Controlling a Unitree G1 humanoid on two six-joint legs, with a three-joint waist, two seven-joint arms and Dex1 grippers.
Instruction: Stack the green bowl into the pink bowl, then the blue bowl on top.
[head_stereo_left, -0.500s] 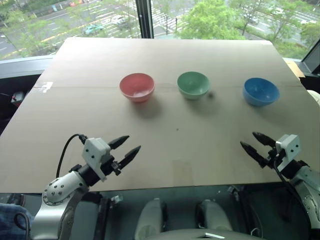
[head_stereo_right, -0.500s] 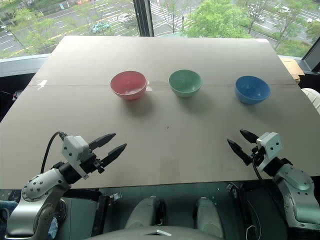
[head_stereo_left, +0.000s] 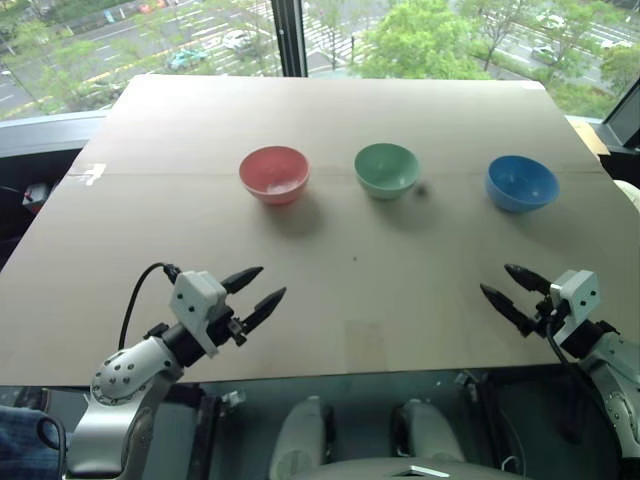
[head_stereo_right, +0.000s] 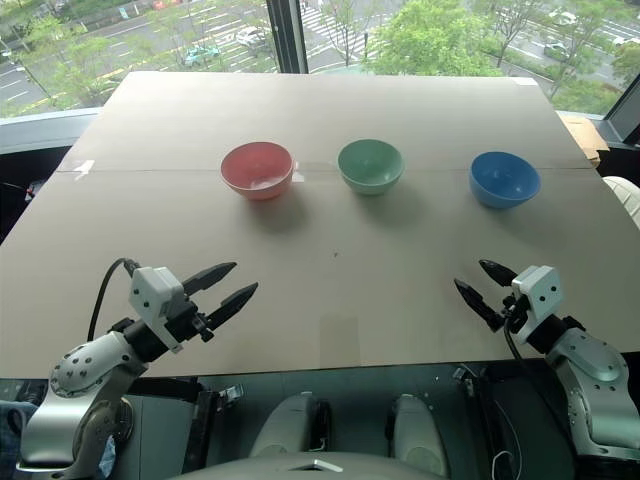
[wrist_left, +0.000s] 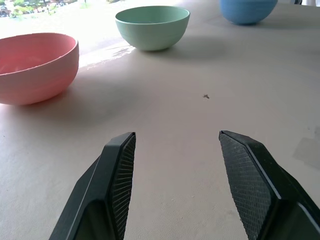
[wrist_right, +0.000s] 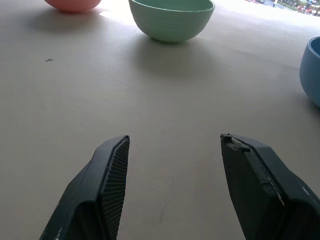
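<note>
Pre-grasp, nothing stacked yet
Both grippers, left (head_stereo_left: 259, 286) and right (head_stereo_left: 509, 286), agape, empty. Green bowl (head_stereo_left: 386, 169) mid-row between pink bowl (head_stereo_left: 273, 174) and blue bowl (head_stereo_left: 521, 183); pinch its rim, lift clear before traversing

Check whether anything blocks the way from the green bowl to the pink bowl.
Nothing visible does. The green bowl and pink bowl sit side by side, apart, with bare table between them. Both are empty.

Left gripper (head_stereo_left: 256, 290) hovering at near left, fingers spread and empty, pointing far-right, right gripper (head_stereo_left: 510, 290) hovering at near right, seemingly level, fingers parted, pointing far-left
</note>
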